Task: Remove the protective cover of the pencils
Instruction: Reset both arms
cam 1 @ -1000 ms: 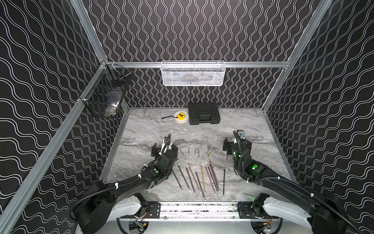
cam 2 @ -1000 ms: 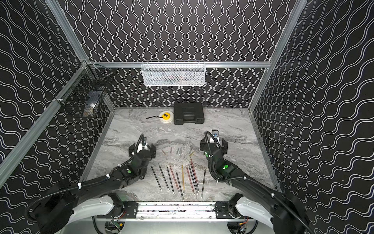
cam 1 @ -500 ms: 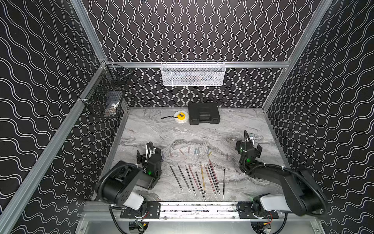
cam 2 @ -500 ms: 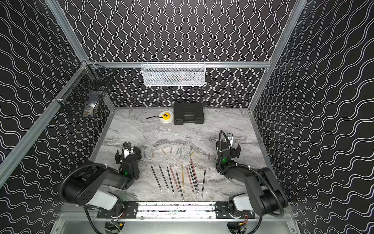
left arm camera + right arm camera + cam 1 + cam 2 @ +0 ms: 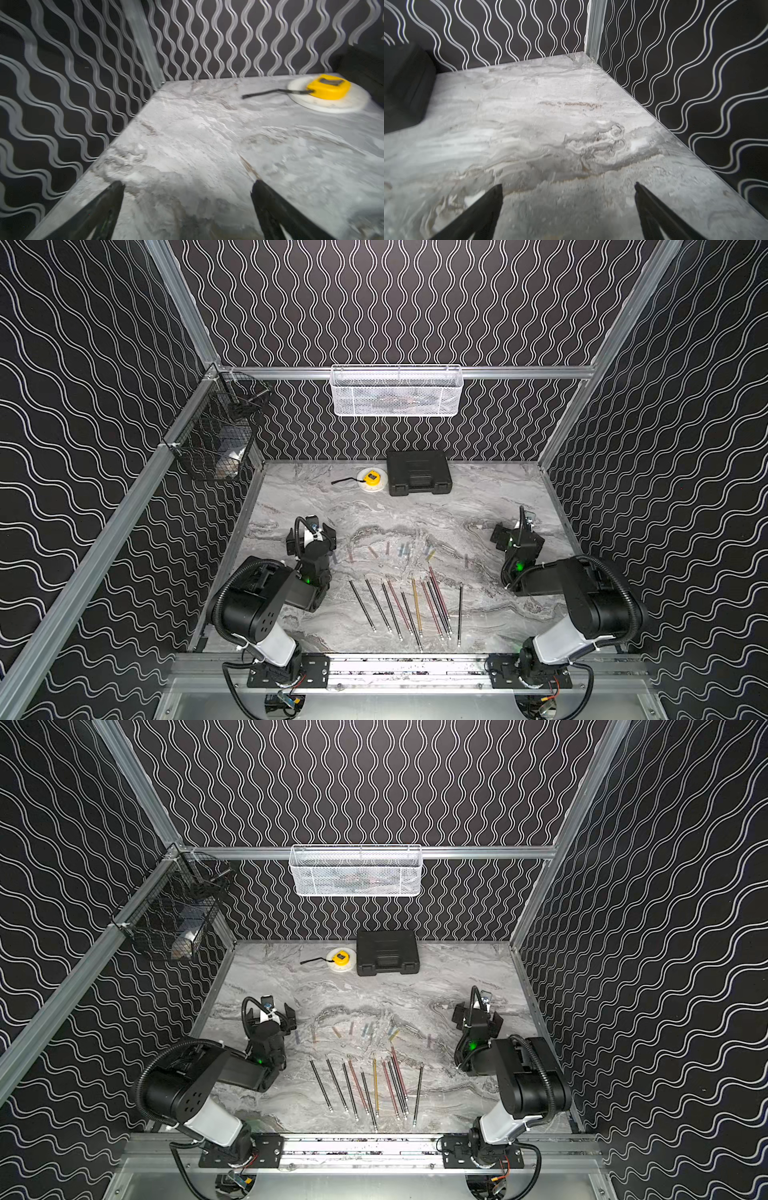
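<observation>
While the left gripper (image 5: 311, 531) and right gripper (image 5: 516, 534) stand spread wide and empty at either side of the table (image 5: 490, 497), ten pencils (image 5: 416, 605) lie between them, slightly nearer, side by side, long axes near-to-far, pale tips near. About nine caps (image 5: 402, 549) lie in a row just beyond.

The tabletop (image 5: 478, 506) looks like smooth grey marble with a faint sheen. The frame rails (image 5: 519, 372) are brushed metal, the white basket (image 5: 397, 391) wire mesh, the case (image 5: 419, 472) matt black plastic.
</observation>
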Controlling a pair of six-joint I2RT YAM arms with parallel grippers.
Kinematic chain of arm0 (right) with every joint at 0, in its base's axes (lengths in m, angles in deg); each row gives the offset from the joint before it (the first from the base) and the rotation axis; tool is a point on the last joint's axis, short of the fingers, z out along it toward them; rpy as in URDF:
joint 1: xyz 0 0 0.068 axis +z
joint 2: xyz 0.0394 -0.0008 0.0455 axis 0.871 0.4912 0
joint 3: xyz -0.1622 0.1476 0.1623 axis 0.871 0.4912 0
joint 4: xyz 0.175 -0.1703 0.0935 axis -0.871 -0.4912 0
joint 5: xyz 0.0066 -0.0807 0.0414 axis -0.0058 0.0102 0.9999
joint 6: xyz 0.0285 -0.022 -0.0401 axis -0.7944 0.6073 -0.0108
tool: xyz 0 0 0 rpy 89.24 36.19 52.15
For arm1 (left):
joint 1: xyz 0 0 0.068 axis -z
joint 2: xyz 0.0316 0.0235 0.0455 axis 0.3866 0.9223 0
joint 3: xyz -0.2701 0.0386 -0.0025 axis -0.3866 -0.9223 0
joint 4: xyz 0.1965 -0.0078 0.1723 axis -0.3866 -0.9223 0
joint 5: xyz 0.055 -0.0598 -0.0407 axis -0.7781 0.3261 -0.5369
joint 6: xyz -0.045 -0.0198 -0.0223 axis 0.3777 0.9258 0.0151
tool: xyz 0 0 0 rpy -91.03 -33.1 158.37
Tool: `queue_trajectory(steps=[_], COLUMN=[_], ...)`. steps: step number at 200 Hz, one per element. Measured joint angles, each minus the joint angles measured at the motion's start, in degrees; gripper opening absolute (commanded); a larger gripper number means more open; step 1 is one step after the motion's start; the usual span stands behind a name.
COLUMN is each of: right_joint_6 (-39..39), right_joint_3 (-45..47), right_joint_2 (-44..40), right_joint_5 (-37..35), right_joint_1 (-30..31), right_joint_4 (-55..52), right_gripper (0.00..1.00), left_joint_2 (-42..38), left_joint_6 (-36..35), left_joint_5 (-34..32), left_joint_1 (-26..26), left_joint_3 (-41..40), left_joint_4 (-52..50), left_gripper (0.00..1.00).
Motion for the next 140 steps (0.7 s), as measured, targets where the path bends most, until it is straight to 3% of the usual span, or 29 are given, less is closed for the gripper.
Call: queue_trajectory(steps=[61, 140], right_joint_6=[-2.14, -2.1], right_joint_3=[2.36, 0.52], right_joint_2=[2.71, 2.91], right_joint_5=[7.32, 9.64], right_joint_1=[-2.43, -2.56], right_joint_4=[4.22, 1.81], right_gripper=[1.0, 1.0], left_joint_2=[2.34, 2.6], left_joint_6=[3.67, 4.74], left_joint_5=[12.87, 16.55], left_joint_1=[-8.13, -7.93], left_joint_3=[3.37, 3.02], left_joint_4=[-8.11, -8.52], left_gripper=[1.0, 1.0])
